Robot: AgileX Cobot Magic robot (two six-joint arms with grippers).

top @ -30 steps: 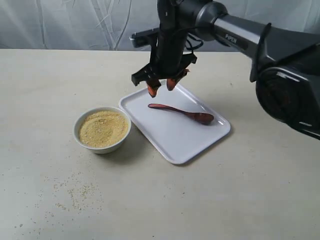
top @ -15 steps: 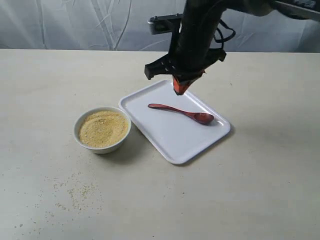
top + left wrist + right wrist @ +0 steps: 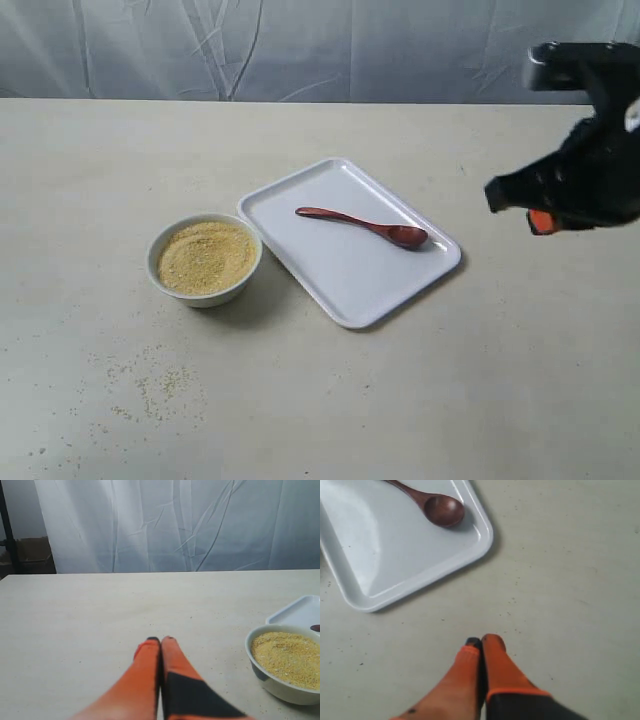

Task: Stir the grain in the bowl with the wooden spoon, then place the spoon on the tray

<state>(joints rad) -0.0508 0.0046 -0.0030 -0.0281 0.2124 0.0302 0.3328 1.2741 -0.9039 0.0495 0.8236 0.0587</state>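
The dark reddish-brown wooden spoon [image 3: 362, 225] lies flat on the white tray [image 3: 330, 275], head toward the right; the right wrist view shows its head [image 3: 441, 509] near the tray's corner [image 3: 420, 565]. Left of the tray stands the white bowl [image 3: 158, 270] filled with golden grain [image 3: 205, 256], also seen in the left wrist view as bowl [image 3: 265, 677] and grain [image 3: 287, 657]. My right gripper [image 3: 543, 221] hangs shut and empty at the right edge, well clear of the tray, its tips [image 3: 485, 640] pressed together. My left gripper [image 3: 160, 640] is shut over bare table, left of the bowl.
Spilled grain [image 3: 150, 385] is scattered on the beige table in front of the bowl. A white curtain [image 3: 300, 45] hangs behind the table's far edge. The left arm does not show in the exterior view.
The right arm has swung away from above the tray to the far right, its gripper closing on the way. The spoon stays lying on the tray.
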